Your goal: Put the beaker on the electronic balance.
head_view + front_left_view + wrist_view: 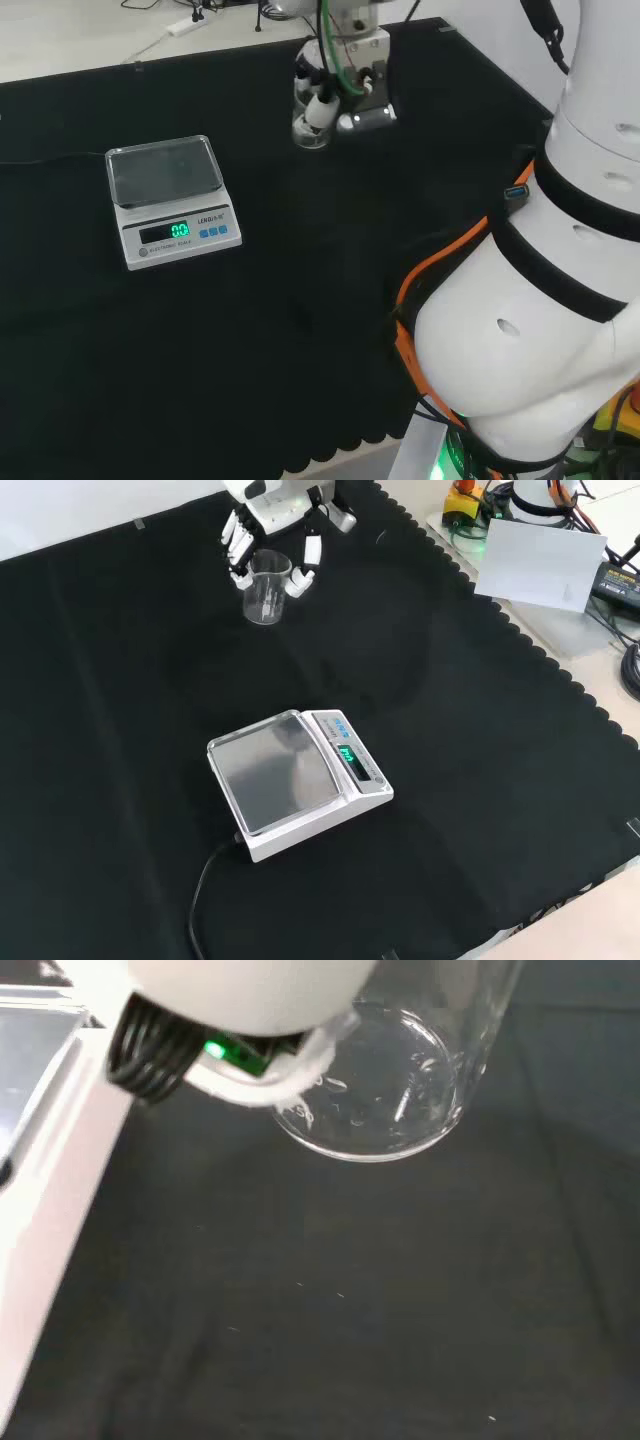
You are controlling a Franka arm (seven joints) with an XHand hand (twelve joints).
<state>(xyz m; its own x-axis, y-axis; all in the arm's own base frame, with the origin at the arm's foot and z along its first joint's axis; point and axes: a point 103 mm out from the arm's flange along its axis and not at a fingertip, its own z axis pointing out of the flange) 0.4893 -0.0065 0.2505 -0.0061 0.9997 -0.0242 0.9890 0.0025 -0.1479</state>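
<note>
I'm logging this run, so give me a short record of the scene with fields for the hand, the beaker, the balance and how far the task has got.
hand: fingers curled around the beaker, at the far end of the cloth in the front view
beaker: clear, upright, looks empty
balance: pan bare, display lit, cable trailing off toward the front view's bottom
cloth: black, covers the bench
task stage: beaker grasped, not yet on the balance

A lab test bench (120, 680), draped in scallop-edged black cloth; on it an electronic balance (295, 780) with a lit green display and a clear glass beaker (265, 590). Cables and power gear (610, 575) crowd the edge.
</note>
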